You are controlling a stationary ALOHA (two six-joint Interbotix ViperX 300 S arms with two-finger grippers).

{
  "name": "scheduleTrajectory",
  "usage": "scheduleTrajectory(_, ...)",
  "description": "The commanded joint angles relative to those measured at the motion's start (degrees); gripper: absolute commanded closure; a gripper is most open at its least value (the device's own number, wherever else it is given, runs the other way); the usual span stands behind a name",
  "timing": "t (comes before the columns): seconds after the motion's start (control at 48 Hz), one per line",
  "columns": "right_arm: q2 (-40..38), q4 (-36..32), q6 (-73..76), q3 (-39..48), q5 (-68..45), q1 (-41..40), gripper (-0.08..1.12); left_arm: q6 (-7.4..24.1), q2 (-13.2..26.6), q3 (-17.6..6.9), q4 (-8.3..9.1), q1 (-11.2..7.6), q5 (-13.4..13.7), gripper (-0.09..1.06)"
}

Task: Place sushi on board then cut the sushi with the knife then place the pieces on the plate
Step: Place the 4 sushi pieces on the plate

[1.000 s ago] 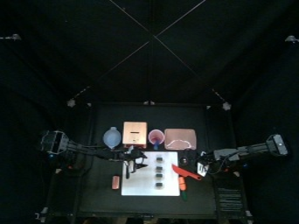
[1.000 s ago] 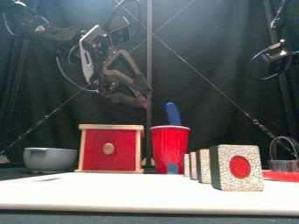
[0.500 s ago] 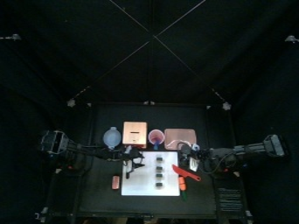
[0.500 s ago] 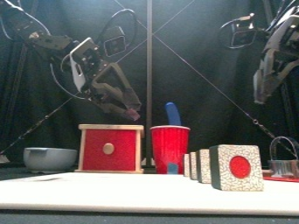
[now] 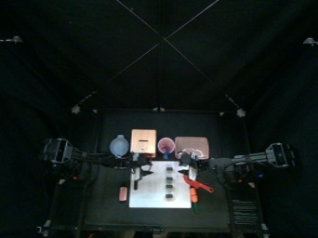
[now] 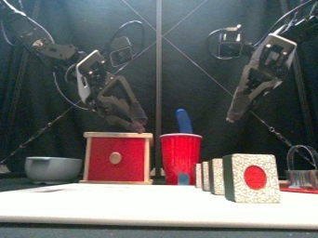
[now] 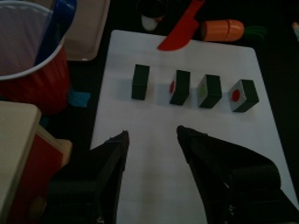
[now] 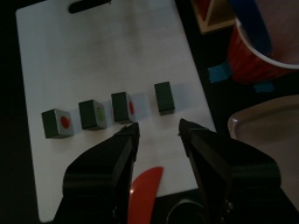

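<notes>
- Sushi pieces (image 7: 179,87): four in a row on the white cutting board (image 7: 187,166), standing slightly apart. Placing and cutting look done.
- Red knife (image 5: 194,184) lies at the board's 3 o'clock edge.
- Pink tray (image 5: 189,145), at 1 o'clock from the board, holds no piece. The transfer remains.
- Left gripper (image 7: 152,136) and right gripper (image 8: 159,128) hover on either side of the row, jaws apart and empty.

White board (image 7: 158,127) — dark green sushi pieces (image 7: 177,87), speckled faces, red and green centres — red knife (image 7: 181,31).

Left arm (image 5: 69,154) and right arm (image 5: 255,160) — black, jointed, trailing looped cables. Left gripper (image 7: 152,136) and right gripper (image 8: 159,128) — dark tapering jaws under pale plates.
</notes>
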Motion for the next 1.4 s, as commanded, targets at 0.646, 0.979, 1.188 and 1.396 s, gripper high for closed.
scheduleTrajectory(0.646, 20.74, -6.06, -0.18, -11.34, -1.93, -2.9, 0.15, 0.09, 0.09, 0.26, 0.44, 0.35, 0.0, 0.12)
scheduleTrajectory(0.979, 24.17, -5.89, -0.09, -11.6, -2.02, -2.64, 0.3, 0.09, 0.26, 0.26, 0.44, 0.35, 0.0, 0.12)
scheduleTrajectory(1.188, 19.6, -4.92, -0.09, -10.9, -0.79, -3.16, 0.4, 0.0, 0.26, 0.44, 0.44, 0.35, 0.0, 0.12)
scheduleTrajectory(1.396, 9.76, -5.19, -0.09, -8.0, 6.33, -6.94, 0.4, 0.09, 0.26, 0.26, 0.44, 0.35, 0.0, 0.12)
